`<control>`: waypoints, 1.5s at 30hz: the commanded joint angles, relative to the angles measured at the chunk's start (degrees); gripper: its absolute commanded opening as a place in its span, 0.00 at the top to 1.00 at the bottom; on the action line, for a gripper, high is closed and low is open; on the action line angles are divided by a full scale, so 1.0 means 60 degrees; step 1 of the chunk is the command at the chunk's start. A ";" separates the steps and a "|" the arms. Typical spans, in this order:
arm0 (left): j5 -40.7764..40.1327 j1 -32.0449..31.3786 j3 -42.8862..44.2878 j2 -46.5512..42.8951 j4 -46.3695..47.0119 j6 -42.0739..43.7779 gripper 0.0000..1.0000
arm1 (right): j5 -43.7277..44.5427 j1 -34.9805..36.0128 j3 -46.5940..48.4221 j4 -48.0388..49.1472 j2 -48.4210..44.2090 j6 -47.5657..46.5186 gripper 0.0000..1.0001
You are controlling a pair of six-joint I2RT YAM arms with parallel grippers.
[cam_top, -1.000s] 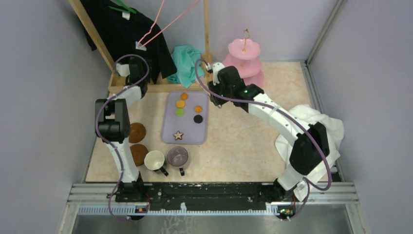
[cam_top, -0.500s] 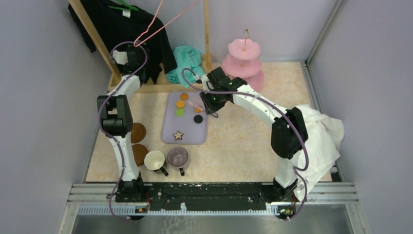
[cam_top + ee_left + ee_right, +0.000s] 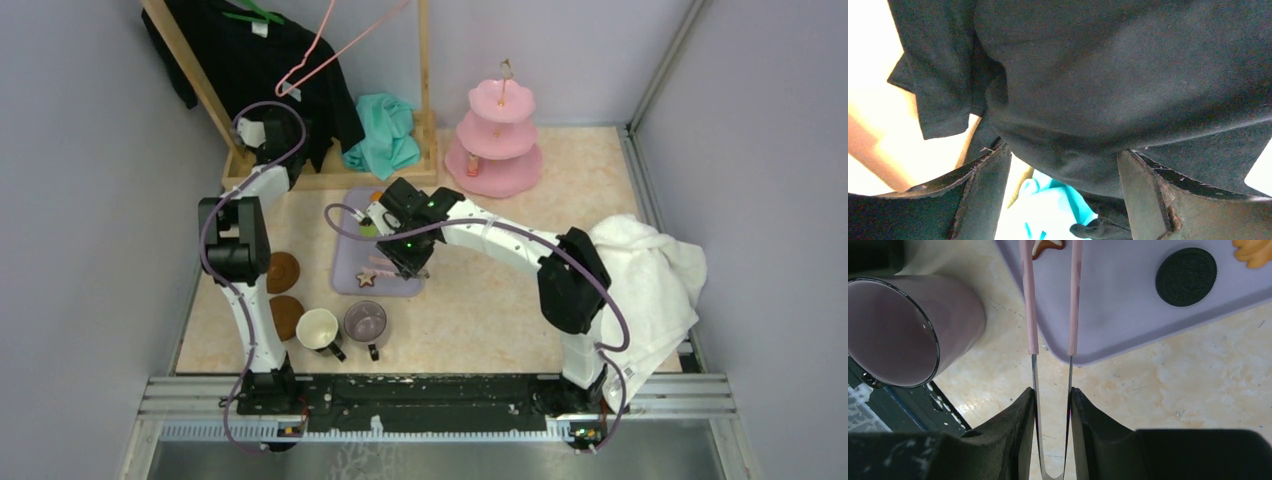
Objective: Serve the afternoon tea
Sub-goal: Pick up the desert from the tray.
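My right gripper (image 3: 402, 262) is shut on a pair of metal tongs with pink tips (image 3: 1028, 305). It hangs low over the near end of the lavender tray (image 3: 345, 278). The tong tips reach the star cookie (image 3: 1048, 244), which also shows in the top view (image 3: 367, 277). A black round (image 3: 1186, 276) and an orange sweet (image 3: 1255, 251) lie on the tray. The greyish-purple mug (image 3: 365, 321) and cream mug (image 3: 318, 328) stand near the front. Two brown coasters (image 3: 281, 271) lie to the left. The pink three-tier stand (image 3: 495, 140) is at the back. My left gripper (image 3: 265, 135) is open at the black shirt (image 3: 1098, 75).
A white towel (image 3: 650, 280) lies under the right arm at the right. A teal cloth (image 3: 385, 135) sits at the wooden rack's base (image 3: 330, 180), below a pink hanger (image 3: 330, 45). The right arm hides the tray's middle and right part.
My right arm has swung from beside the pink stand forward and left, bringing the tongs over the tray's near end. The left arm has barely shifted.
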 commanded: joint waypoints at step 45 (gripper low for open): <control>0.0257 -0.0016 0.0236 -0.0520 -0.0611 -0.0044 0.18 | -0.1549 0.0385 0.0058 0.0958 0.0243 -0.0873 0.85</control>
